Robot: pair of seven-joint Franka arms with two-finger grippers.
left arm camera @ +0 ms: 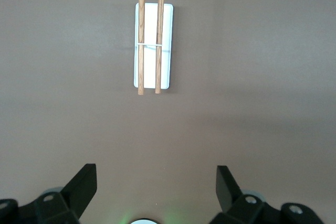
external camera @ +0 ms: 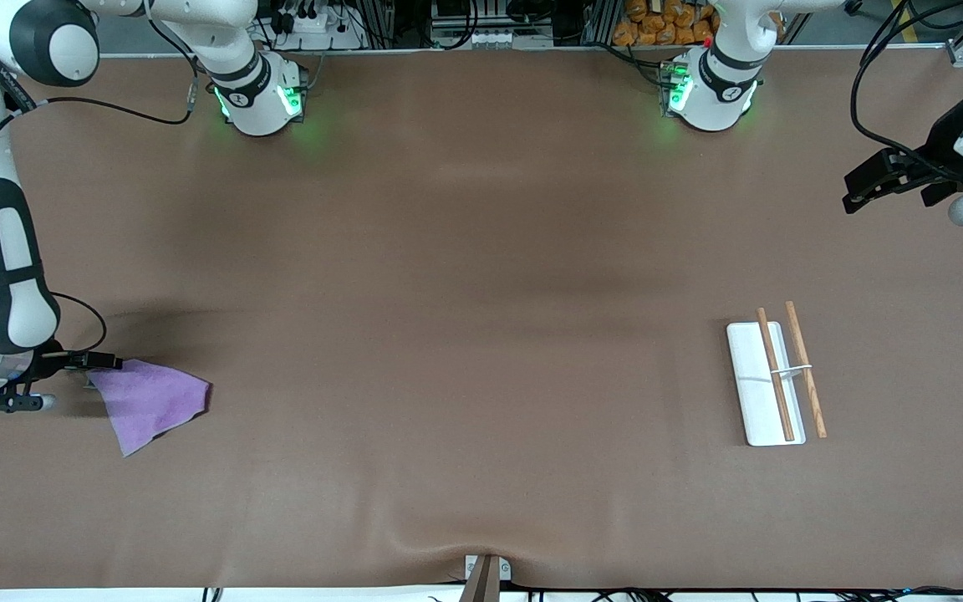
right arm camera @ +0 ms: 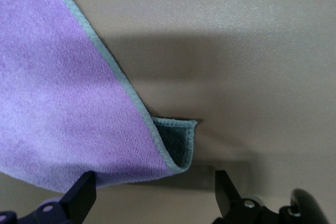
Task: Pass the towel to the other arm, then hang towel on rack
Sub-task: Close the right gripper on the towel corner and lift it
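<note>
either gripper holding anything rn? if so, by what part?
Nothing is held. The right gripper is open, low at a folded corner of the towel; the left gripper waits open, up over the table, the rack ahead.

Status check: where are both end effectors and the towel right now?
Right end effector open, low at towel corner. Left end effector open, waiting above the left arm's end of the table. Towel flat, ungrasped. Rack unobstructed.

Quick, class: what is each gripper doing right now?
Left gripper: open, empty, over the table.
Right gripper: open, at the towel corner.
</note>
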